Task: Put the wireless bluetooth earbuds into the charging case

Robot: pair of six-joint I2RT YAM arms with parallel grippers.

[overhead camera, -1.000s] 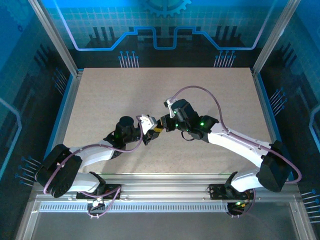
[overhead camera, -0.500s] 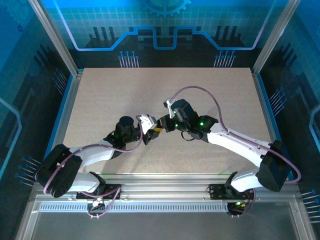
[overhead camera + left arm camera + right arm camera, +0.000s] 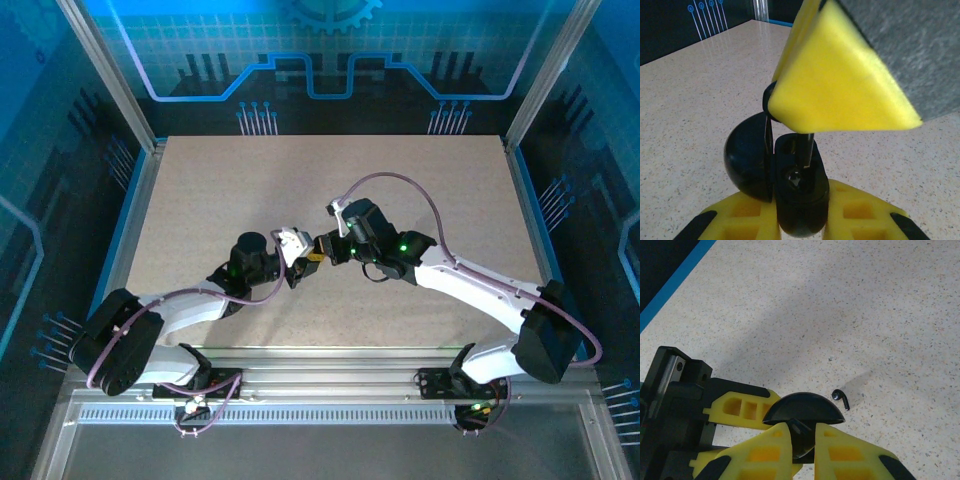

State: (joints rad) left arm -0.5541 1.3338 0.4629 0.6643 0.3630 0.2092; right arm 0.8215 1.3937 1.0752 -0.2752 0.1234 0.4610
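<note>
My left gripper (image 3: 798, 222) is shut on a black round charging case (image 3: 796, 192), held off the table with its lid (image 3: 746, 161) swung open to the left. My right gripper (image 3: 803, 442) is shut on a black earbud (image 3: 801, 431) just above the case. In the left wrist view the earbud's stem (image 3: 808, 148) hangs from the right gripper's yellow fingers (image 3: 840, 85) into the case's cavity. A second black earbud (image 3: 841, 398) lies on the table beyond the case's lid (image 3: 804, 408). In the top view the left gripper (image 3: 302, 259) and right gripper (image 3: 322, 247) meet mid-table.
The speckled beige tabletop (image 3: 230, 190) stretches all round the two grippers. A blue strip (image 3: 675, 282) marks the table's edge in the right wrist view. The left gripper's yellow finger (image 3: 740, 408) and black mount (image 3: 675, 390) sit close to the left of my right fingers.
</note>
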